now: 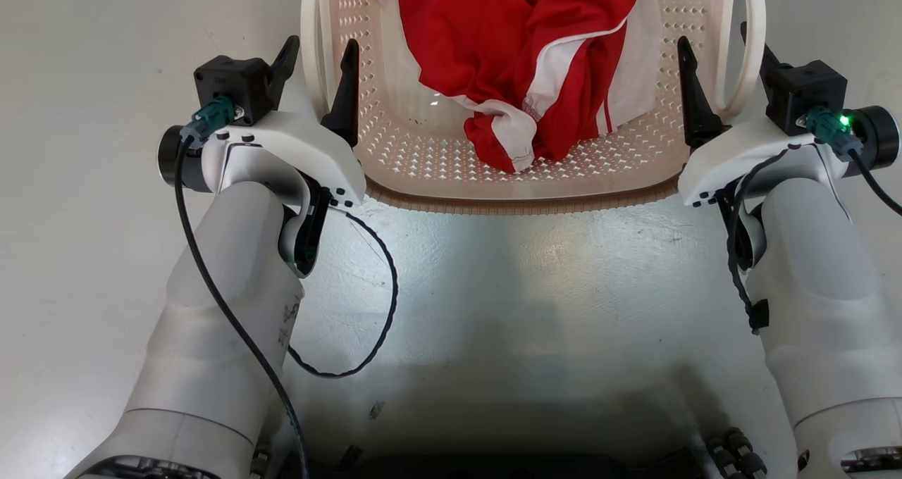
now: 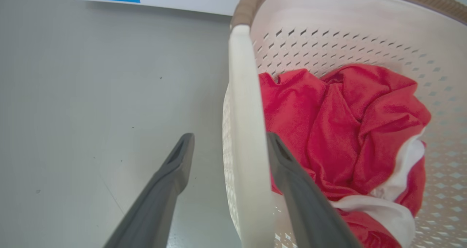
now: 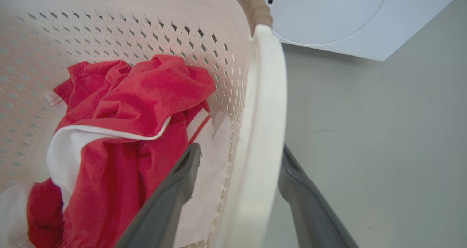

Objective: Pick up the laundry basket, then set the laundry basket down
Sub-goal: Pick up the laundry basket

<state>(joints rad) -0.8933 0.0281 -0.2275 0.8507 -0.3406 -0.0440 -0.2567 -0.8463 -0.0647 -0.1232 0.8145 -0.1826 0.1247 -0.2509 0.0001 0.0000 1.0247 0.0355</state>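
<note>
Laundry basket [image 1: 423, 162] stands on the pale floor [image 1: 535, 268] directly before the robot, between its two forearms; the right wrist view puts a white washer [image 3: 328, 18] just beyond the far rim. Whether the base is touching the floor cannot be told. A red and white garment [image 1: 521, 42] lies heaped inside. Left gripper [image 1: 319, 46] straddles the left loop handle [image 2: 244, 113], one finger outside the wall and one inside, jaws spread, with a clear gap on the outer side. Right gripper [image 1: 719, 42] straddles the right loop handle [image 3: 266, 113] likewise, jaws spread and not clamped. Judged step: the pick-up, with the grasp placed but not yet made. Next move calls for both jaws to close on the handles together, then an even lift so the basket stays level and the garment stays in.
</note>
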